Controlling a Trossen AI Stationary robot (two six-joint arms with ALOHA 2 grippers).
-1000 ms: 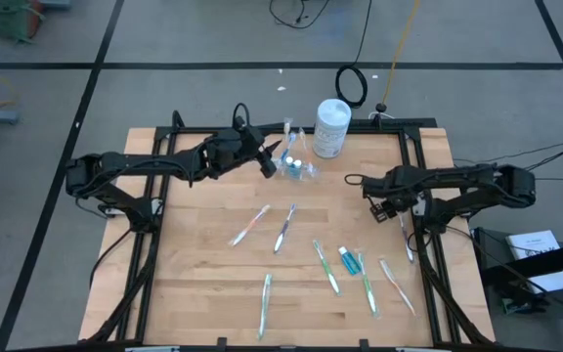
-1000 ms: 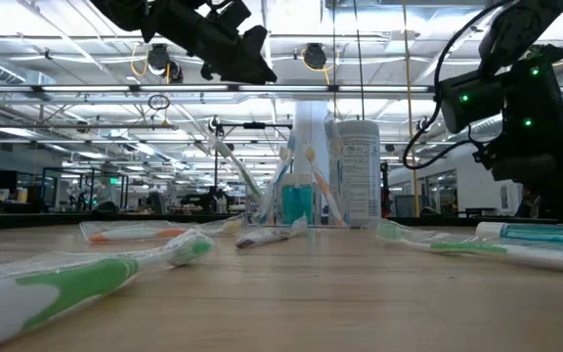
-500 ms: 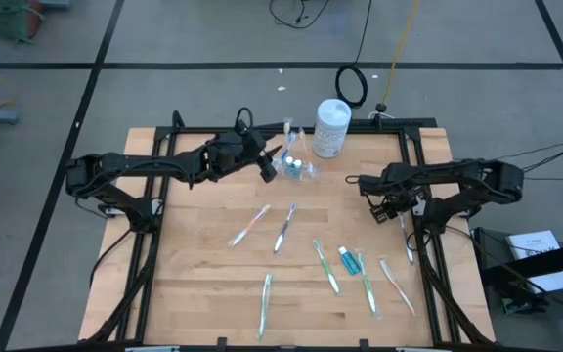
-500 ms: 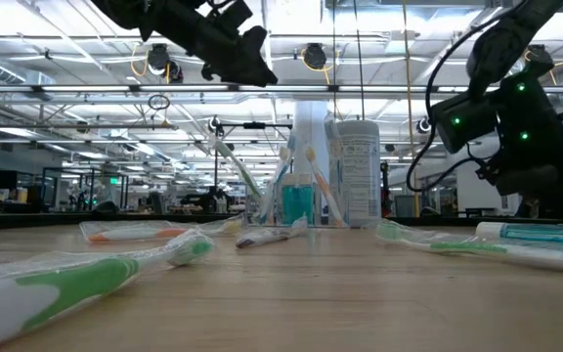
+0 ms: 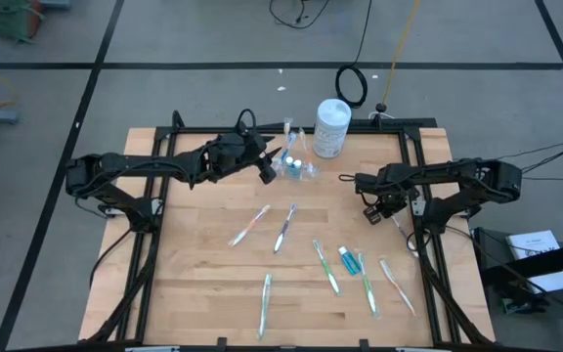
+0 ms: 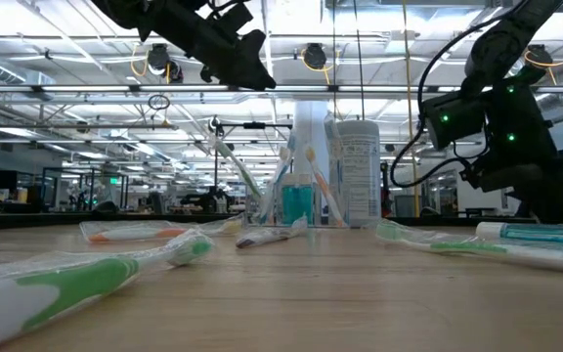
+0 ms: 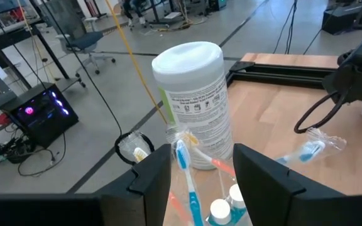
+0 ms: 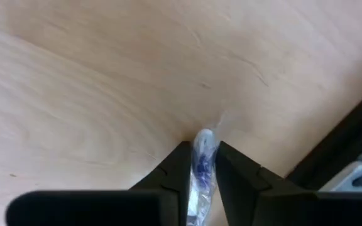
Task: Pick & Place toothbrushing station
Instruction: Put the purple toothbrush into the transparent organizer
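Right gripper (image 5: 373, 208) is over the right side of the table (image 5: 194, 284), and its wrist view shows the fingers closed snugly on a wrapped toothbrush (image 8: 201, 164), blue bristles peeking out between them, bare wood beneath. That brush looks destined for the cup (image 5: 295, 166), which stands at the back of the table just in front of the white canister (image 5: 331, 127), already holding a few brushes and blue tubes.

Left gripper (image 5: 270, 162) hovers right beside that cup, fingers spread apart, the cup's contents showing between them in its wrist view. From here it looks like it's there to steady or guard the cup.

To do this well, I'd say: carry the brush high enough to clear the ones lying loose mid-table, tip it near upright before lowering, and come in from the side away from the left arm. The cup is light and top-heavy, so a nudge could topple it. Let go only once the handle is well inside.
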